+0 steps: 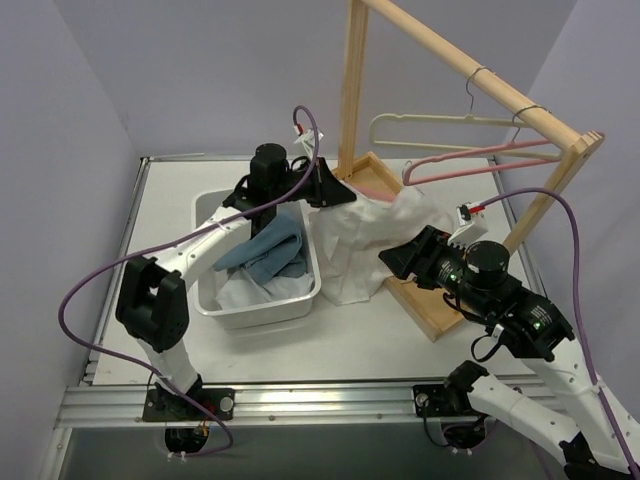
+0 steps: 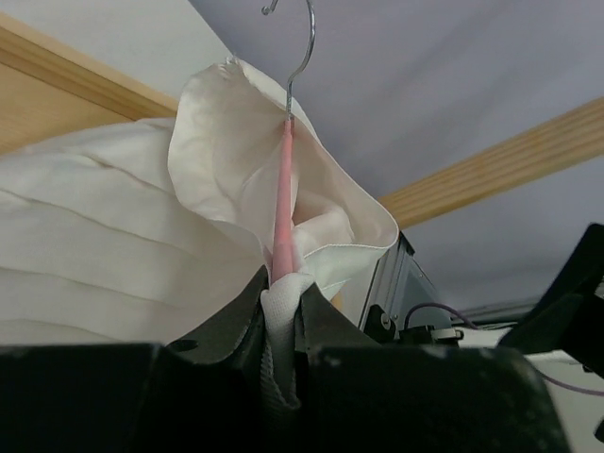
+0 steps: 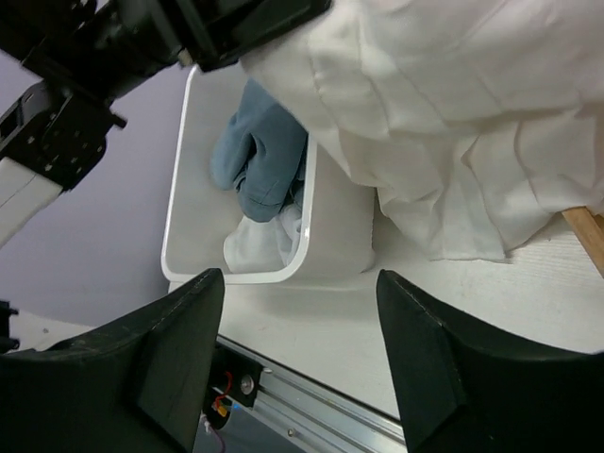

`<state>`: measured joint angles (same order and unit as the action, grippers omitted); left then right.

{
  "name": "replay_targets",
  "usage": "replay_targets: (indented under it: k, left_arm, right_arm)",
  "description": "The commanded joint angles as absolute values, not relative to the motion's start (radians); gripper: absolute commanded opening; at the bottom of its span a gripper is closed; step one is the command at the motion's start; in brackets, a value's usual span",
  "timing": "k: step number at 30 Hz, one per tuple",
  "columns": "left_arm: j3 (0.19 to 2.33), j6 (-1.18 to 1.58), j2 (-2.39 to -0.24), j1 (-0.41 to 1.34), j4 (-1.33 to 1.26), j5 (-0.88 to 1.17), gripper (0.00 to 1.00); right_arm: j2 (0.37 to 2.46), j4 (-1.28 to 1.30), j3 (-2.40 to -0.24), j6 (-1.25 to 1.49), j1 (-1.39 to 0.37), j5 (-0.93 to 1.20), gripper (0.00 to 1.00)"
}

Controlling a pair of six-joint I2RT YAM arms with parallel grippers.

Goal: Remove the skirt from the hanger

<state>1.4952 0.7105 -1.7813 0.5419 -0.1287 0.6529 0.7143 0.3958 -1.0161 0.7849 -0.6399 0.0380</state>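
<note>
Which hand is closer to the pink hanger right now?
Left. The left hand grips the skirt right at the end of the pink hanger; the right hand is open and apart from it, by the skirt's draped folds.

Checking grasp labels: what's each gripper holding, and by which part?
Left gripper is shut on the skirt, pinching a bunched fold where it meets the hanger. Right gripper is open, holding nothing.

white-and-black arms (image 1: 200,240) with purple cables (image 1: 62,310), black wedge-shaped jaws
</note>
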Motion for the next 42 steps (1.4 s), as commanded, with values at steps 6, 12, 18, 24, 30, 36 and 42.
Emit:
replay_targets:
  k: [6, 12, 18, 24, 30, 36, 42]
  left_arm:
    - [1.321, 0.618, -1.465, 0.568, -0.173, 0.643, 0.02]
    - [1.217, 0.552, -1.358, 0.591, -0.102, 0.640, 0.02]
    - [1.131, 0.545, -1.327, 0.618, -0.109, 0.653, 0.02]
    - [1.112, 0.545, -1.312, 0.658, -0.110, 0.660, 0.02]
    - [1.143, 0.514, -1.319, 0.706, -0.080, 0.673, 0.02]
    - [1.152, 0.503, -1.310, 0.736, -0.063, 0.666, 0.02]
    - [1.163, 0.494, -1.307, 0.738, -0.049, 0.666, 0.02]
  right_arm:
    - [0.651, 0.403, -1.029, 0.802, -0.634, -0.130, 0.57]
    - [0.624, 0.416, -1.023, 0.805, -0.634, -0.179, 0.45]
    - [0.644, 0.374, -1.017, 0.807, -0.634, -0.169, 0.40]
    - [0.683, 0.356, -1.019, 0.799, -0.634, -0.192, 0.38]
    - [0.738, 0.318, -0.986, 0.793, -0.634, -0.209, 0.38]
    - [0.765, 0.325, -0.976, 0.778, -0.632, -0.251, 0.40]
    - [0.750, 0.345, -0.943, 0.778, -0.632, -0.262, 0.40]
